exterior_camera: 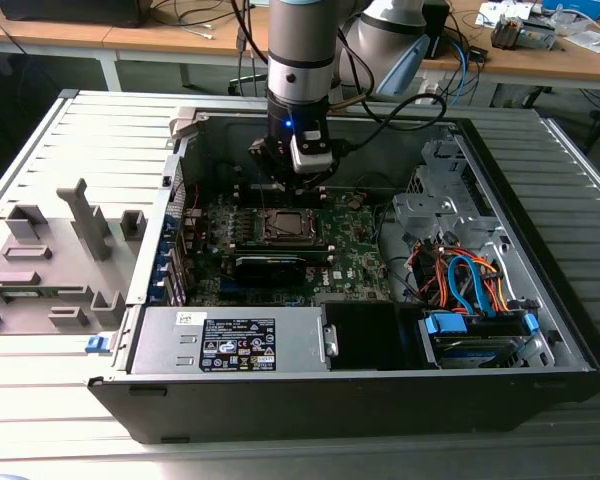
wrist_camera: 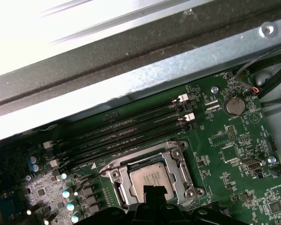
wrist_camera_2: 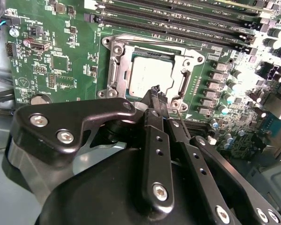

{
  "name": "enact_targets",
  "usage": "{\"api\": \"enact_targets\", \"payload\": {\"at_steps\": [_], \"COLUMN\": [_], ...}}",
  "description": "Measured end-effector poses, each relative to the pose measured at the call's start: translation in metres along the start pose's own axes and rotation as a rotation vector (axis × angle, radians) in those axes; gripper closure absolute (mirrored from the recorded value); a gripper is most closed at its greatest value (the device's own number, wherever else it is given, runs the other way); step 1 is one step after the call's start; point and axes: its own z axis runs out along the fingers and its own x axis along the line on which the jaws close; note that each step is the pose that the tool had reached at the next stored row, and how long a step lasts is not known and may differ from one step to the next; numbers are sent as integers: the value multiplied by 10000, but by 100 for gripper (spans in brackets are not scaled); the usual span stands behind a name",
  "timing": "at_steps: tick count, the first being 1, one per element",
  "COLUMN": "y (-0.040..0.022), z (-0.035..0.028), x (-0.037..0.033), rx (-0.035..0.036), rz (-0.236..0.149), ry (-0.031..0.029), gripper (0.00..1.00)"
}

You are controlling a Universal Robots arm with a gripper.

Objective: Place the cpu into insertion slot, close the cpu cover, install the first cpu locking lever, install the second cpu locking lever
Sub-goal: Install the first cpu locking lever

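Silver-grey cpu (wrist_camera_2: 149, 77), framed by the cpu cover (wrist_camera_2: 117, 65) — claw (wrist_camera_2: 158, 93) pinched shut, nothing visibly held

One robot arm (exterior_camera: 300, 60), one tool (wrist_camera_2: 157, 93), one open computer case (exterior_camera: 380, 385), one green circuit board (exterior_camera: 355, 255), one cpu (wrist_camera_2: 150, 77), one cpu cover (wrist_camera_2: 117, 61), eight memory slots (wrist_camera: 131, 126), one coin battery (wrist_camera: 234, 106)

Matt silver-grey metal cpu (wrist_camera_2: 151, 77), glossy bare-metal cpu cover (wrist_camera_2: 116, 68)
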Motion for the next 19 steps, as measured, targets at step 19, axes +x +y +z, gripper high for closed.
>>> {"api": "enact_targets", "payload": {"at_steps": [19], "y": [0], "z": [0], "x": [0], "rx": [-7], "rz": [-577], "ry": [-20], "gripper": [89]}}
